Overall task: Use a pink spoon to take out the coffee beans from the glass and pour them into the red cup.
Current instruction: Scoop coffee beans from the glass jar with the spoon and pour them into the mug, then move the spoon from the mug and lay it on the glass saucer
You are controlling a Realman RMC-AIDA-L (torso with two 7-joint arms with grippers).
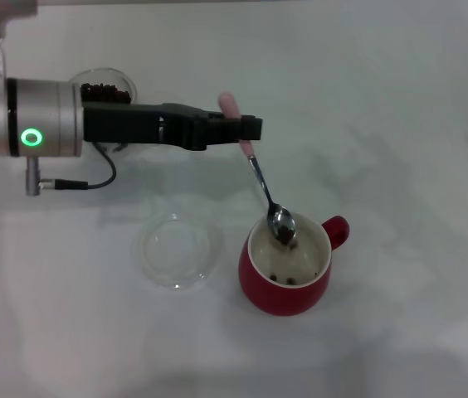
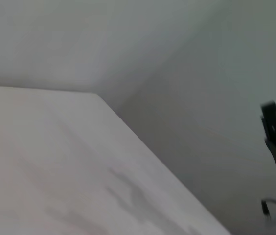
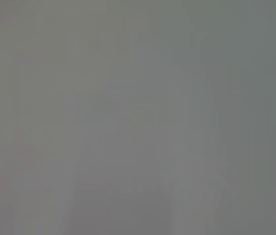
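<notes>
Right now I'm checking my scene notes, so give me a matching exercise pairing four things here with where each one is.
Things:
1. pink spoon
2. glass
3. red cup
4. clear dish

Places:
A. behind the left arm, beans inside
B. left of the red cup, empty
C. under the spoon bowl, a few beans inside
D. held in the left gripper, bowl down

Pairs: 1-D, 2-A, 3-C, 4-B

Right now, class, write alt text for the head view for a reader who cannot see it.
The left end effector holds the pink spoon, tipping coffee beans into the red cup. A clear dish lies beside the cup; the glass stands behind the arm.
</notes>
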